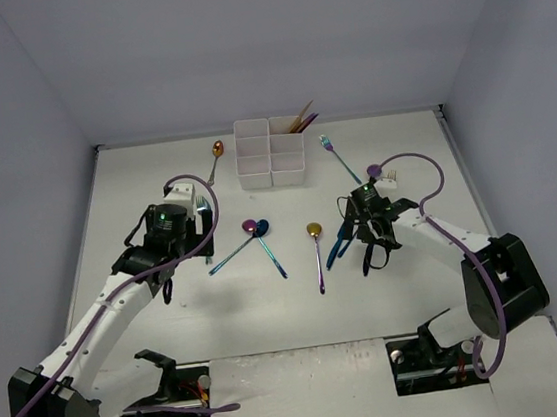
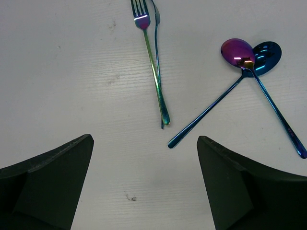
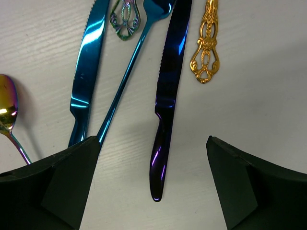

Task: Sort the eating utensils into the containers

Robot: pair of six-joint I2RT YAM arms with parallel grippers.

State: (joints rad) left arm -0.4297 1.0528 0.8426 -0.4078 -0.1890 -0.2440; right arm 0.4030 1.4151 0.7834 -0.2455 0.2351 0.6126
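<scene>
Right now both my hands hang spread wide above the tabletop (image 1: 261, 321), gripping nothing.

Between the fingers of my right hand (image 3: 153, 140) lies a dark purple knife (image 3: 169, 86). It is flat on the surface, with its serrated blade pointing away from me and its slim rounded handle toward me, and it touches neither finger. Just to its left a thin blue handle (image 3: 125, 81) runs slantwise, and beyond that lies a bright blue knife (image 3: 88, 62) with a mirror shine. An ornate gold handle (image 3: 206, 48) with pierced scrollwork lies to the right of the purple knife. A similar rainbow handle (image 3: 125, 19) shows at the top, and a gold-bowled spoon (image 3: 5, 103) peeks in at the left edge.

Ahead of my left hand (image 2: 144, 141) a rainbow fork (image 2: 153, 72) lies with its tines away from me, and a second fork (image 2: 157, 43) is tucked close against it. To their right a purple spoon (image 2: 236, 51) and a blue spoon (image 2: 266, 56) cross near their bowls, their handles splaying toward me.

Farther back stand the white containers (image 1: 270, 152), six square cells. Gold and purple handles (image 1: 301, 120) lean out of the far right cell. A copper spoon (image 1: 216, 148) lies just left of the block, and a teal fork (image 1: 342, 161) lies near its right side.
</scene>
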